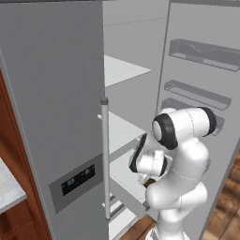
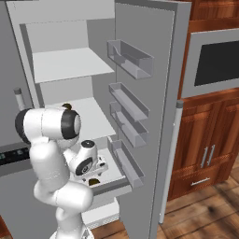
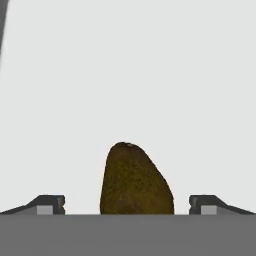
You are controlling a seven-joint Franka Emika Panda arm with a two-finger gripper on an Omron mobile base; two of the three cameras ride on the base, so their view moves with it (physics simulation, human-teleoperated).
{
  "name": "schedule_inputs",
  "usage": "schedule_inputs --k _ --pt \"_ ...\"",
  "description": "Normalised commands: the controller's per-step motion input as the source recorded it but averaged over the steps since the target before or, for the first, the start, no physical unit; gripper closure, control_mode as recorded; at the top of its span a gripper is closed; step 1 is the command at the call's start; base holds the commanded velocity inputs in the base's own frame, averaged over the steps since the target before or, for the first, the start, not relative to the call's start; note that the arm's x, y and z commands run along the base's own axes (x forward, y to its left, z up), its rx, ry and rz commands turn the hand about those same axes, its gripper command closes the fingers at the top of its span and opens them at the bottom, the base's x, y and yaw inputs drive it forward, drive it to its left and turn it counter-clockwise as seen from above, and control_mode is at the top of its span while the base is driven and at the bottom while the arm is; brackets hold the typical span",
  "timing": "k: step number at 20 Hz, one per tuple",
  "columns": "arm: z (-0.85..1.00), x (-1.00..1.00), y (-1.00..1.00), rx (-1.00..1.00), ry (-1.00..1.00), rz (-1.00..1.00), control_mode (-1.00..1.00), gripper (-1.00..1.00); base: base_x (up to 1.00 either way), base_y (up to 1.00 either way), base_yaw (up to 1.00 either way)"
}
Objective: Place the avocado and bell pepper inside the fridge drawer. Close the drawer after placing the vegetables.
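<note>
- Room: tall grey fridge with its right door [image 2: 140, 116] swung open, four translucent grey door bins [image 2: 130, 58] stacked down its inner face; flat white shelves [image 2: 70, 63] inside the cavity.
- Left fridge door [image 1: 51, 108] is shut, with a dark dispenser panel [image 1: 77, 180] and a vertical grey bar handle [image 1: 105, 159].
- Red-brown wood cabinets [image 2: 207, 135] with a built-in dark-windowed oven panel [image 2: 217, 63] sit to the right of the fridge; wood plank floor [image 2: 205, 214] below.
- Wide shallow pale grey fridge drawer [image 2: 114, 184] is pulled out at the bottom of the cavity; its floor is the plain pale surface in the hand view.
- Small dark olive-brown oval avocado [image 3: 135, 180] lies on the drawer floor, between the two fingertips, with clear gaps on both sides.
- Two-finger gripper [image 3: 127, 204] is spread wide, touching nothing; it is pinching nothing.
- In both base views the white arm covers most of the drawer; the avocado shows as a dark sliver below the hand [image 2: 93, 181].
- Avocado's lower end is cut off at the hand view's bottom.
- Light countertop corner [image 1: 7, 187] is cropped at the left edge.
</note>
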Motion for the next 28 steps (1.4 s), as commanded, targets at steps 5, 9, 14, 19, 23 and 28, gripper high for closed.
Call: schedule_inputs --k 5,9,14,19,23,28 --pt "0.85 -0.55 0.00 0.00 -0.17 -0.05 -1.00 -1.00 0.00 0.00 0.00" --pt "0.76 -0.80 0.01 0.00 -0.03 -0.10 -1.00 -1.00 0.00 0.00 0.00" --pt "0.75 -0.86 0.01 0.00 0.03 -0.11 -1.00 -1.00 0.00 0.00 0.00" --pt "0.61 -0.86 0.05 0.02 0.02 -0.10 -1.00 -1.00 0.00 0.00 0.00" --pt "0.44 -0.72 0.15 0.00 0.00 -0.12 -1.00 -1.00 0.00 0.00 0.00" --pt "0.37 -0.38 0.03 0.00 0.00 -0.15 -1.00 -1.00 0.00 0.00 0.00"
